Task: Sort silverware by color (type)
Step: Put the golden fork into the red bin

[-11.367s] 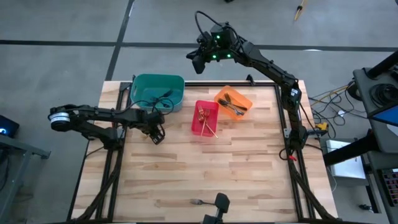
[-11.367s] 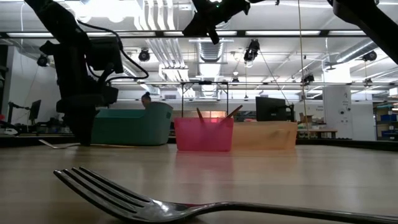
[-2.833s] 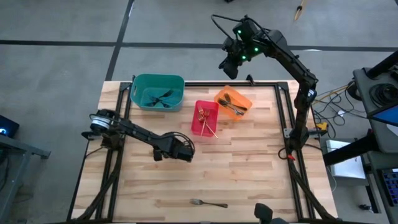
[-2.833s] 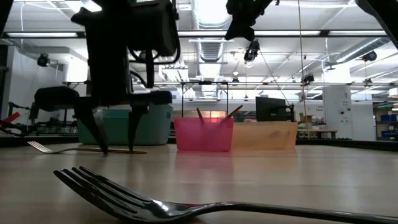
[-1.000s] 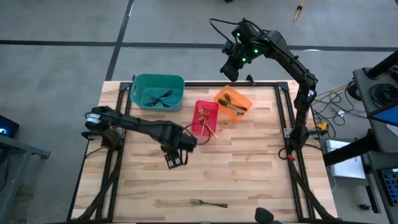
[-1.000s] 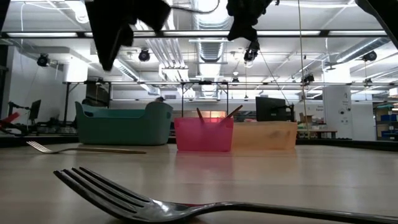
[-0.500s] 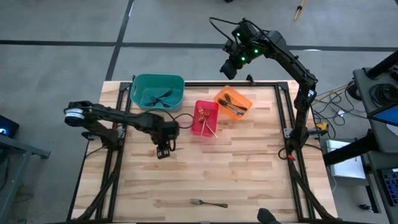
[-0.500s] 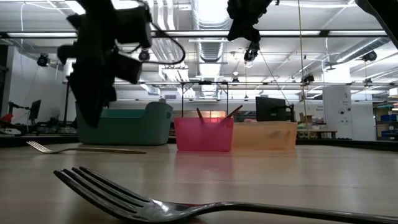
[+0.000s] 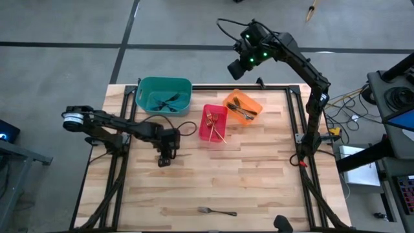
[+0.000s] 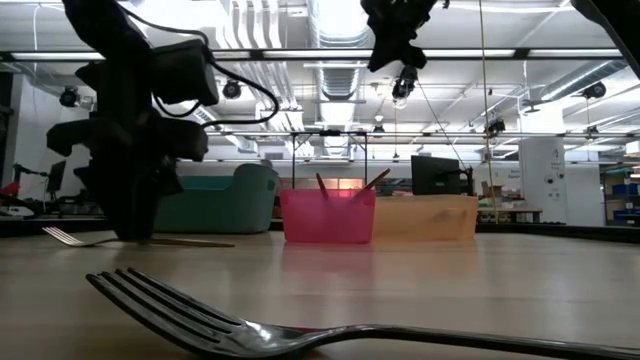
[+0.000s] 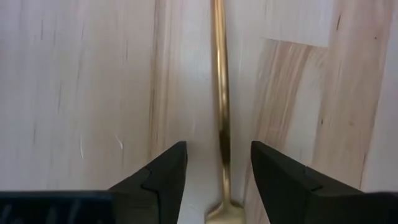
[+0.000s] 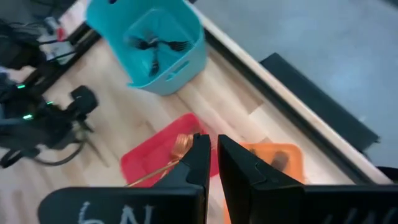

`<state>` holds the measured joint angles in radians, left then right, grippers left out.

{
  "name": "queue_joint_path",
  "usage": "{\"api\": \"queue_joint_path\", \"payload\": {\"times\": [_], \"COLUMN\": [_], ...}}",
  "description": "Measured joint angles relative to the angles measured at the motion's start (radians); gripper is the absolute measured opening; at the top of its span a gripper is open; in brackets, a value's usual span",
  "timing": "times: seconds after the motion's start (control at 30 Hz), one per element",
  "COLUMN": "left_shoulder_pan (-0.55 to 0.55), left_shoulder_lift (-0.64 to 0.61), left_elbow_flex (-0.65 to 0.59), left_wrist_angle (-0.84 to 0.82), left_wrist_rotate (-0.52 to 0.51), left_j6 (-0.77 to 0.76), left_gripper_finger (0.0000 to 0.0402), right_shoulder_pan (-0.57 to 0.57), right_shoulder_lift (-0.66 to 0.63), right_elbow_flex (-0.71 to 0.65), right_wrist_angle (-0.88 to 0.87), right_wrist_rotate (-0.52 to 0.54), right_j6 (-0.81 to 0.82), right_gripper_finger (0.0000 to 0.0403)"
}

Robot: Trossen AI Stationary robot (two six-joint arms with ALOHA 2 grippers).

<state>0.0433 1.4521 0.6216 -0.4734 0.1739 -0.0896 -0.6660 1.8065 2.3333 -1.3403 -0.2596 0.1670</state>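
Your left gripper is down at the counter, just in front of the teal bin and to the left of the red bin. Its fingers stand open, one on each side of a gold fork that lies flat on the wood; neither finger touches the handle in the left wrist view. In the low view the same gold fork lies on the counter at the foot of the left arm.

Your right gripper is held high, beyond the far edge of the counter, behind the orange bin. Its fingers are closed, with nothing between them.

Dark-handled forks lie in the teal bin. Gold forks are in the red bin. The orange bin holds cutlery whose finish cannot be told. One plain silver fork lies alone near the front edge of the counter, well apart from both grippers; it fills the foreground of the low view.
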Motion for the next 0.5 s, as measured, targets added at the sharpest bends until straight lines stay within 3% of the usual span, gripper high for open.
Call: {"api": "queue_joint_path", "payload": {"times": [0.13,0.27,0.43,0.5], "left_shoulder_pan": [-0.001,-0.001,0.000,0.000], "left_shoulder_lift": [0.002,0.012,0.025,0.025], "left_elbow_flex": [-0.008,-0.010,-0.013,-0.012], "left_wrist_angle": [0.022,0.031,0.030,0.030], "left_wrist_rotate": [-0.032,-0.052,-0.070,-0.073], "left_j6": [0.030,0.081,0.131,0.135], "left_gripper_finger": [0.0152,0.0120,0.0030,0.0011], "right_shoulder_pan": [0.013,0.020,0.048,0.068], "right_shoulder_lift": [0.000,0.001,0.002,0.002], "right_elbow_flex": [0.000,0.000,0.000,0.000], "right_wrist_angle": [0.006,0.024,0.019,0.010], "right_wrist_rotate": [0.073,0.079,0.079,0.072], "right_j6": [0.009,0.022,0.068,0.086], "right_gripper_finger": [0.0022,0.0022,0.0022,0.0022]}}
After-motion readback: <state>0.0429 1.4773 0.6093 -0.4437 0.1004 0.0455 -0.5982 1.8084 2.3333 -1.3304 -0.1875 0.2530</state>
